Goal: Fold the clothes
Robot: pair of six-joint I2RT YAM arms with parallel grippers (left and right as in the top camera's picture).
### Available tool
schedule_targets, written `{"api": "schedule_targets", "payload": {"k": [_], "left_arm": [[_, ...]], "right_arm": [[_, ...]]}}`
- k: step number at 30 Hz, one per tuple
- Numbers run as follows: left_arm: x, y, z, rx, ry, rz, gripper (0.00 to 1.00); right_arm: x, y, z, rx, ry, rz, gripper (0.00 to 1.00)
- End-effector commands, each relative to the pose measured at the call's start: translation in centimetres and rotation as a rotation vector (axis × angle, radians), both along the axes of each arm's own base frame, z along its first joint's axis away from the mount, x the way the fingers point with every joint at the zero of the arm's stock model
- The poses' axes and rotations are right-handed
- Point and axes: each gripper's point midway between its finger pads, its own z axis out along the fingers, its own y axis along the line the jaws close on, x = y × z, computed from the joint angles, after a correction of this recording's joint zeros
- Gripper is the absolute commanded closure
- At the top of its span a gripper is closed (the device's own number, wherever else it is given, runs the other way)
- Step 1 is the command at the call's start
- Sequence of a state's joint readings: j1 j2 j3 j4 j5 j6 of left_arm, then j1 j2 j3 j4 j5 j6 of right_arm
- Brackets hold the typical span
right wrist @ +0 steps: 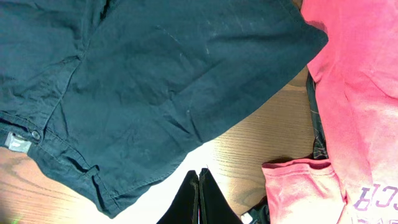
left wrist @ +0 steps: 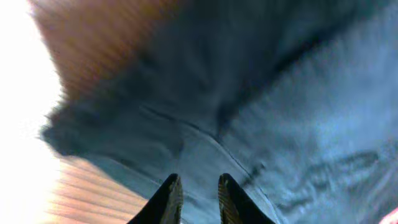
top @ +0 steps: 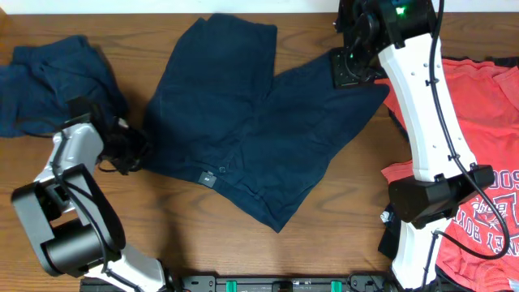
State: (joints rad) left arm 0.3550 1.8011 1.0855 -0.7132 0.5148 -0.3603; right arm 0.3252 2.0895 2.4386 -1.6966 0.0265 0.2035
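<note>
Two dark fingertips of the left gripper [left wrist: 198,190] stand a little apart, with a narrow gap between them and nothing visibly pinched there. Blurred navy cloth fills the left wrist view just past the tips. Seen from overhead, this gripper is at the left edge of the spread navy garment [top: 243,122], which lies open across the middle of the wooden table [top: 324,243] and reaches to its far edge. A small grey label [top: 208,179] sits on the garment's near-left hem, with a button [right wrist: 36,135] just beside it.

The right gripper [right wrist: 199,180] has its fingers pressed together and holds nothing. It hangs over the garment's right-hand end, toward the far side of the table.

A crumpled navy garment [top: 49,81] is bunched at the far left corner. Coral-red shirts [top: 486,97] lie heaped along the right edge, the nearest one showing printed lettering.
</note>
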Motion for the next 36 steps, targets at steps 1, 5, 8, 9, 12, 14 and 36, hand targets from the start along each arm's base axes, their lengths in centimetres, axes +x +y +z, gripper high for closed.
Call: {"api": "schedule_targets", "payload": {"k": [1,5,8,9,12,14,36], "left_arm": [[0.3,-3.0,0.6,-0.048,-0.013,-0.086,0.72],[0.2,-5.8,1.3,-0.047,-0.019,-0.166,0.62],[0.1,-7.3,2.1,-0.046,-0.03,-0.2,0.56],[0.0,-7.8,2.4,-0.048,-0.034,-0.21,0.55],[-0.6,-9.1,3.6,-0.049,-0.047,-0.246,0.55],[-1.2,-10.2,4.6,-0.063,-0.052,-0.274,0.55],[-10.1,-24.0,6.4,-0.089,0.081,-0.624,0.48]], "right_arm": [[-0.3,0.2,1.2,0.003,-0.035,0.018,0.99],[-0.2,0.1,1.1,0.002,-0.033,0.015,0.88],[0.2,-0.4,0.6,-0.003,-0.021,0.002,0.72],[0.4,-0.6,0.2,-0.004,-0.015,-0.006,0.67],[1.1,-1.4,-1.0,-0.013,0.016,-0.028,0.57],[1.6,-1.7,-2.3,-0.013,0.047,-0.041,0.54],[5.4,-10.2,-14.5,0.073,0.315,-0.236,0.32]]}}
